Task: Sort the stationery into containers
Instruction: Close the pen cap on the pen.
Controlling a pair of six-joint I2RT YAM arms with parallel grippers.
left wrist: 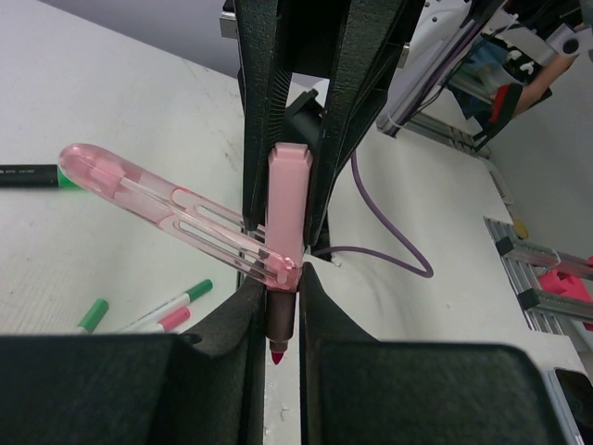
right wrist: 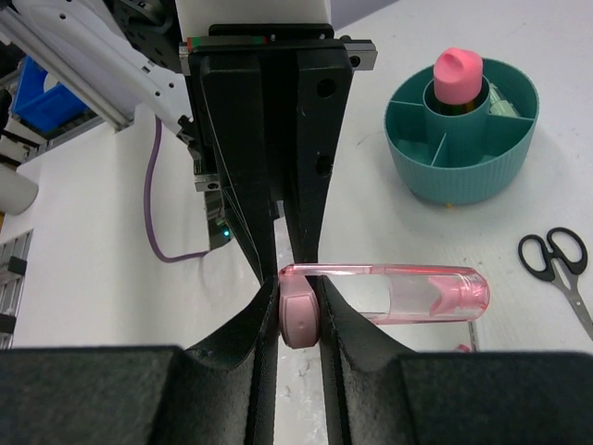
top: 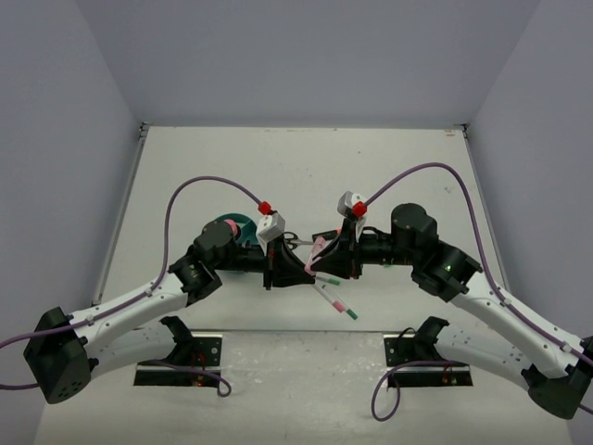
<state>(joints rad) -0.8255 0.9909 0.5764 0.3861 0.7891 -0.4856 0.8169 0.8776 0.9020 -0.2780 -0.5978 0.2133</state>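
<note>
Both arms meet over the middle of the bench (top: 389,176), and the pink tube (left wrist: 157,199) is caught between them. The left gripper (left wrist: 280,298) has its jaws clamped on the dark stub just above the tube's red tip. The solid pink piece rises straight up from that grip. The see-through part slants away to one side, hanging free of the bench. From the opposite end, the right gripper (right wrist: 298,308) has its jaws pressed against both sides of the rounded solid pink end. Seen from the right wrist, the clear pink tube (right wrist: 398,292) sticks out sideways past the jaws.

The teal organizer (right wrist: 463,171) stands well apart from the grip, behind the left wrist in the top view (top: 243,234). A pink-topped item (right wrist: 459,74) stands upright in its centre compartment. The scissors (right wrist: 554,258) lie flat on the bench between the organizer and the tube. Thin white pens (left wrist: 176,304) with green and pink caps lie on the bench below the grip. A black highlighter (left wrist: 26,173) lies further off, its green cap partly behind the tube.

The bench is plain white, closed in by pale grey walls on three sides. Purple cables (top: 199,183) loop from each arm.
</note>
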